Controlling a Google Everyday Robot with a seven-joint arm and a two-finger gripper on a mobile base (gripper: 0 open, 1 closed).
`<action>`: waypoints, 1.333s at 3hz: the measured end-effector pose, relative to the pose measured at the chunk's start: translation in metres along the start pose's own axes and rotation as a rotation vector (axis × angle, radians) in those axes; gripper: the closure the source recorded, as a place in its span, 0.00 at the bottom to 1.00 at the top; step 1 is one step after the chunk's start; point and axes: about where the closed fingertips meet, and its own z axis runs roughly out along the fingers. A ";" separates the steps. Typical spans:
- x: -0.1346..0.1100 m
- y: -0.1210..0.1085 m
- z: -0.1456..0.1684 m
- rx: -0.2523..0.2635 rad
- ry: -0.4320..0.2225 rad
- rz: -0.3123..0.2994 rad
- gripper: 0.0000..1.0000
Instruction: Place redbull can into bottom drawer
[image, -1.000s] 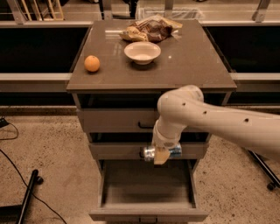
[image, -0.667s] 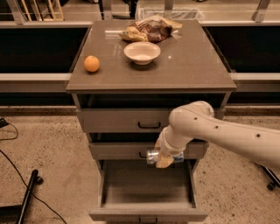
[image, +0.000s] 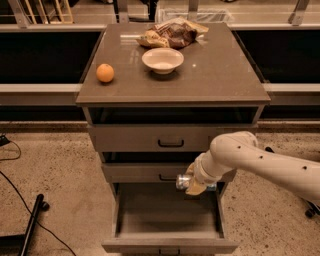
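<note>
The white arm (image: 265, 162) enters from the frame edge at 4 o'clock and bends down to the gripper (image: 194, 184), which hangs in front of the cabinet (image: 220, 80), at the right end of the middle drawer (image: 132, 172). The gripper is clamped on the redbull can (image: 182, 181), held lying level with its shiny round end turned to 9 o'clock. Most of the can's body is hidden behind the tan fingers (image: 196, 188) and the wrist, with only a bluish sliver showing at 3 o'clock of them. The can sits above the back right part of the bottom drawer (image: 150, 217), which is pulled out and open. Whether the can touches anything there cannot be told. The drawer's front panel runs along the lower frame edge, which cuts off its handle. The middle drawer's handle is partly covered by the can's end. The top drawer (image: 130, 139) is closed. On the cabinet top, an orange (image: 105, 73) lies toward 9 o'clock of a pale bowl (image: 162, 59), and a crumpled snack bag (image: 172, 34) sits just beyond the bowl at 12 o'clock. Dark cables (image: 15, 182) trail over the floor at the left.
</note>
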 end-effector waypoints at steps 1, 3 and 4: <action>0.048 0.003 0.054 0.062 -0.124 0.103 1.00; 0.087 0.014 0.178 0.016 -0.302 0.174 0.82; 0.088 0.031 0.235 -0.069 -0.351 0.187 0.58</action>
